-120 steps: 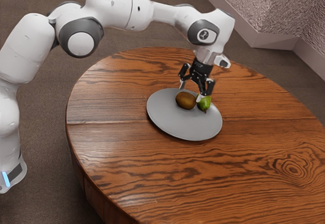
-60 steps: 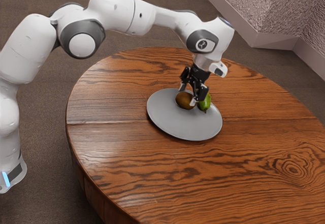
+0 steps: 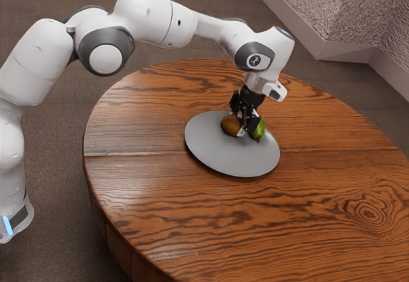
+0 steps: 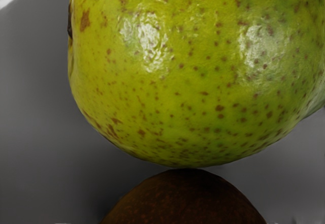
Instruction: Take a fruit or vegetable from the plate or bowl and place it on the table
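1. Exterior view: arm (image 3: 150, 18) arched over the table (image 3: 319, 199), hand pointing down, gripper (image 3: 237, 122) partly closed, pinching the kiwi (image 3: 229, 125) near the plate's (image 3: 220, 157) far edge!
2. Wrist view picks out brown speckles on the neighbouring pear (image 4: 188, 87); exterior view takes in the table's curved edge.

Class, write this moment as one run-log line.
gripper: low at kiwi | grip: unclear | pear: on plate, beside kiwi | placement on table: not done
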`<action>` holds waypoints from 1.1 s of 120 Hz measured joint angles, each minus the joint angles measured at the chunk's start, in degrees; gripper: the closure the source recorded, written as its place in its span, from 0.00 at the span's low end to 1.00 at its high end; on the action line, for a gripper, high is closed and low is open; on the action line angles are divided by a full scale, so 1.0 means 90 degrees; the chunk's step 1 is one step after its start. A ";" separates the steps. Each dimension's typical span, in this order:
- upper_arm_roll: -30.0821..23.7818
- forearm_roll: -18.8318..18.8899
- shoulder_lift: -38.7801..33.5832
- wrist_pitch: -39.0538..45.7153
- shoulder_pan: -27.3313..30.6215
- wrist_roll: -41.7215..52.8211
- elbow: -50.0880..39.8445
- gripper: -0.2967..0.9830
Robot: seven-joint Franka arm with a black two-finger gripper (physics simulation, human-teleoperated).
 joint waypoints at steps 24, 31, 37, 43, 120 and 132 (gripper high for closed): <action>0.0025 0.0036 -0.0199 -0.0031 0.0008 0.0116 0.0069 0.45; 0.0205 0.0055 -0.0343 -0.0041 0.0027 0.0144 0.0120 0.46; 0.0529 0.0055 -0.0420 -0.0050 0.0042 0.0167 0.0228 0.47; 0.0894 0.0043 -0.0471 -0.0066 0.0053 0.0189 0.0298 0.46; 0.1847 -0.0602 -0.0499 -0.0130 0.0084 0.0631 0.0339 0.24; 0.1909 -0.0678 -0.0501 -0.0131 0.0088 0.0779 0.0342 0.24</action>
